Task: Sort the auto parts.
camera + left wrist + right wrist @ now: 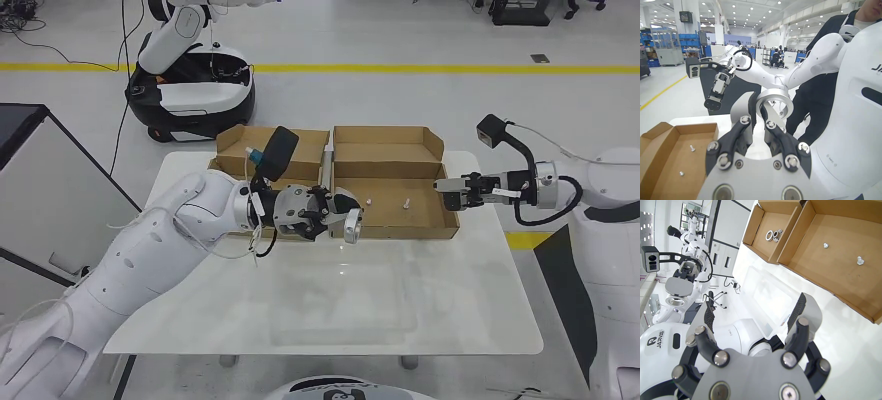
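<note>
My left gripper point(341, 216) is shut on a silver metal ring point(352, 226), held over the near left corner of the right cardboard box point(395, 152). In the left wrist view one finger sits inside the ring point(774, 106) and the other outside it. Two small bolts point(368, 200) point(407, 201) lie on that box's floor. The left cardboard box point(757, 228) holds two ring-shaped metal parts point(770, 235) point(777, 234). My right gripper point(441, 186) hangs over the right box's right edge, open and empty point(753, 313).
A clear plastic tray point(340, 310) lies on the white table point(470, 300) near the front edge. The two boxes stand side by side at the back of the table. A person in dark clothes point(815, 106) stands next to my body.
</note>
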